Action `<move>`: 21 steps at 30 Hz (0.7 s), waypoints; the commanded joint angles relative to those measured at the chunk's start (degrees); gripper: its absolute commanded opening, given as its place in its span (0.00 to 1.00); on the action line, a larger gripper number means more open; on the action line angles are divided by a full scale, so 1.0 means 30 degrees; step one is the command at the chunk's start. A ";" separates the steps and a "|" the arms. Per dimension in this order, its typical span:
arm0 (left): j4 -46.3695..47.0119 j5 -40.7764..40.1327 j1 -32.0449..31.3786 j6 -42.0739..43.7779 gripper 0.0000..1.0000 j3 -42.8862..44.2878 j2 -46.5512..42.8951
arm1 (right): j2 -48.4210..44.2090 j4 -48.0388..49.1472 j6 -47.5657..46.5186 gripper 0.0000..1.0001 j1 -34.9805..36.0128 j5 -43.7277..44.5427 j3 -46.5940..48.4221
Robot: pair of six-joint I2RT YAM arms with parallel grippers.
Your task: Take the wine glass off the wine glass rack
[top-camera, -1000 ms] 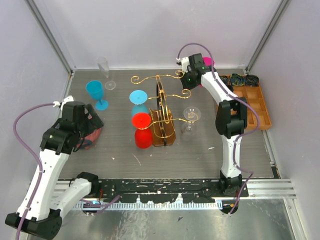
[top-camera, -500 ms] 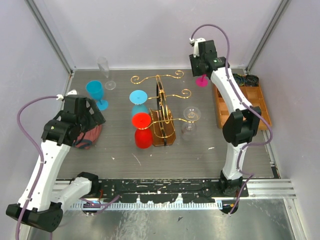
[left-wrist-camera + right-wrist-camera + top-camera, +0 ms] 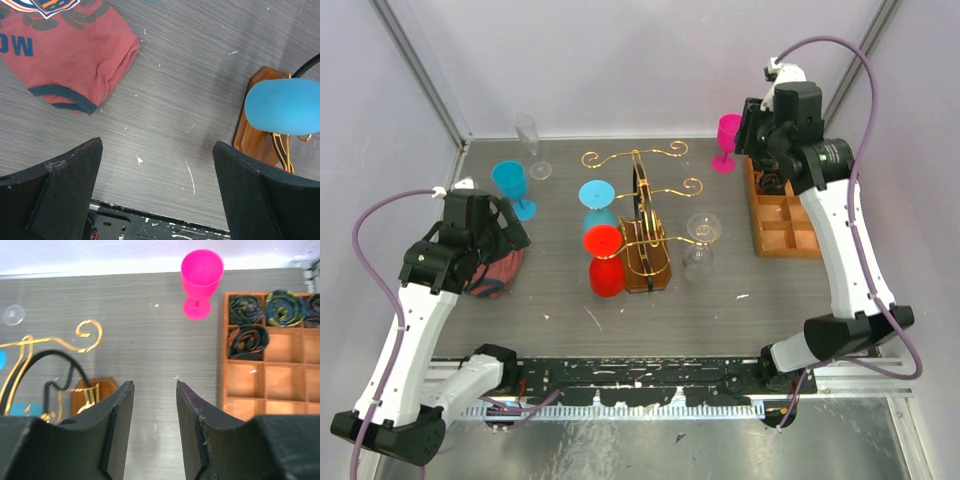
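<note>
Hovering the right gripper (image 3: 154, 385) high over the back right of the table (image 3: 550, 300), jaws standing a little apart and clamping nothing. Looking down from there on the pink wine glass (image 3: 201, 275): standing upright on its foot on the table top, off the wine glass rack (image 3: 645, 225), near the back wall and just beside the back left corner of the compartmented wooden tray (image 3: 283, 347), well apart from the fingers. Showing dark rolled coils (image 3: 249, 340) in the tray's back compartments.

Standing mid-table on a brown base, the rack, and carrying three glasses on its scrolled gold arms: a blue wine glass (image 3: 597, 195) and a red wine glass (image 3: 603, 242) on the left side, a clear wine glass (image 3: 703, 230) on the right.

Standing upright at the back left of the table, away from the rack: a blue goblet (image 3: 510, 182) and a clear flute (image 3: 528, 135).

Hanging the left gripper (image 3: 157, 150) well above the left side of the table, jaws spread wide with only bare table top between them. Lying flat just beyond the left finger, a red shirt (image 3: 75, 55). Showing, at the right edge of the left wrist view, the rack's brown base under the blue glass's bowl.
</note>
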 commanded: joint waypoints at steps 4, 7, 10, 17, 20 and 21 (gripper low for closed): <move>0.0154 0.1477 0.0005 -0.0049 0.98 0.1825 0.0486 | -0.1981 -0.1655 0.2579 0.46 -0.0296 -0.4751 -0.1516; 0.0505 0.2741 0.0005 -0.0208 0.98 0.2303 0.0747 | -0.2721 -0.0956 0.2735 0.46 -0.0295 -0.7937 -0.2318; 0.1272 0.3953 -0.0014 -0.0483 0.98 0.2529 0.0832 | -0.2778 0.0372 0.3463 0.45 -0.0245 -1.1637 -0.2905; 0.3871 0.7101 0.0013 -0.1440 0.98 0.3160 0.2295 | -0.1845 0.1386 0.4208 0.42 0.1410 -1.2624 -0.2009; 0.5295 0.8298 0.0013 -0.1846 1.00 0.3537 0.3352 | -0.1698 0.1508 0.4329 0.41 0.1779 -1.2614 -0.1731; 0.5843 0.8656 -0.0001 -0.1930 0.96 0.3662 0.3628 | -0.1697 0.1564 0.4351 0.41 0.1879 -1.2657 -0.1649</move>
